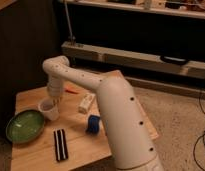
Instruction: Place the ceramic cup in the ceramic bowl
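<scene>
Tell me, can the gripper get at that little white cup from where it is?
Probably yes: the gripper is right above the ceramic cup, at its rim, with nothing between them. The ceramic bowl sits beside the cup, out of the way.

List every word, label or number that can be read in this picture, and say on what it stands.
None can be read.
If the pale box beside the ceramic cup carries print, it is too blurred to read.
The gripper, jaws closed on the cup's rim, shows no label.

One gripper (55, 101) over one cup (48, 110), one bowl (25, 126), one blue object (93, 124).
</scene>
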{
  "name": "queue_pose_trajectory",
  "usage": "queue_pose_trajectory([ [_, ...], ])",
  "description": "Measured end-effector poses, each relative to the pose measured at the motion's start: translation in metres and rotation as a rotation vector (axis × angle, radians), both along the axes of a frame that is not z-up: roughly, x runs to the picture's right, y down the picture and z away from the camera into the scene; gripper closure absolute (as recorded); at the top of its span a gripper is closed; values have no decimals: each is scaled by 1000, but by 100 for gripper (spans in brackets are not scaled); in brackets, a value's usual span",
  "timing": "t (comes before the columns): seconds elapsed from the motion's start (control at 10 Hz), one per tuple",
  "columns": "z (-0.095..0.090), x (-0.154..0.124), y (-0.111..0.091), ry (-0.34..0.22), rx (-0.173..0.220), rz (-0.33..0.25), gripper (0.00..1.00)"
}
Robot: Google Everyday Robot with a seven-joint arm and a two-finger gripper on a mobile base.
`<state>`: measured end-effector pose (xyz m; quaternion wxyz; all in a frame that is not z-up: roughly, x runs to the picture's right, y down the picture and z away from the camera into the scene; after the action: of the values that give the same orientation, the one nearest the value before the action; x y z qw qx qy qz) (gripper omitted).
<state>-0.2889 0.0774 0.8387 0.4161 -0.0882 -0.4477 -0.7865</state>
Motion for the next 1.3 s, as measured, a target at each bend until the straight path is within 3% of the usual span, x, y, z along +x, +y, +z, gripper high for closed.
queue_pose_trajectory([
  [0.2,-24,-12,-19,-51,34,20,100],
  [0.4,-61,-14,-43,-82,83,25,100],
  [0.6,-112,-28,-68,-135,125,-5,100],
  [0.9,-172,-71,-86,-218,133,-78,100],
  [1.3,-190,-91,-100,-253,111,-124,100],
])
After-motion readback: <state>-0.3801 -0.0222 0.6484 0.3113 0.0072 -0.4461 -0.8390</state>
